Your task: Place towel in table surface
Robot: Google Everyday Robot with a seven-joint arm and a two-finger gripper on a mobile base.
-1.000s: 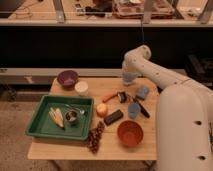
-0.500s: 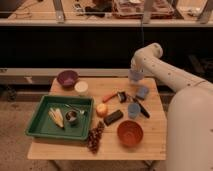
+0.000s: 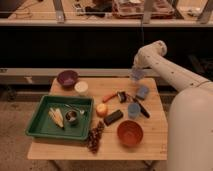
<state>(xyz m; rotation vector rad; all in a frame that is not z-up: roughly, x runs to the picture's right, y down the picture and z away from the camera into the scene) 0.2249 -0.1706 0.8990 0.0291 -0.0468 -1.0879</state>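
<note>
My gripper [image 3: 136, 75] hangs at the end of the white arm [image 3: 165, 65], just above the far right edge of the wooden table [image 3: 155, 142]. A folded blue cloth that looks like the towel [image 3: 143, 92] lies on the table, just in front of the gripper and slightly to its right. The gripper's tip looks pale blue-grey, and I cannot tell whether it holds anything.
A green tray [image 3: 37, 127] with a metal cup and pale pieces sits front left. A purple bowl [image 3: 67, 78], white cup [image 3: 81, 88], orange fruit [image 3: 102, 109], black bar [image 3: 113, 117], blue cup [image 3: 133, 110], orange-red bowl [image 3: 130, 133] and grapes [image 3: 95, 138] are also on the table.
The arm has shifted slightly right and up, keeping the gripper above the right part of the table's far edge. The table objects have not moved.
</note>
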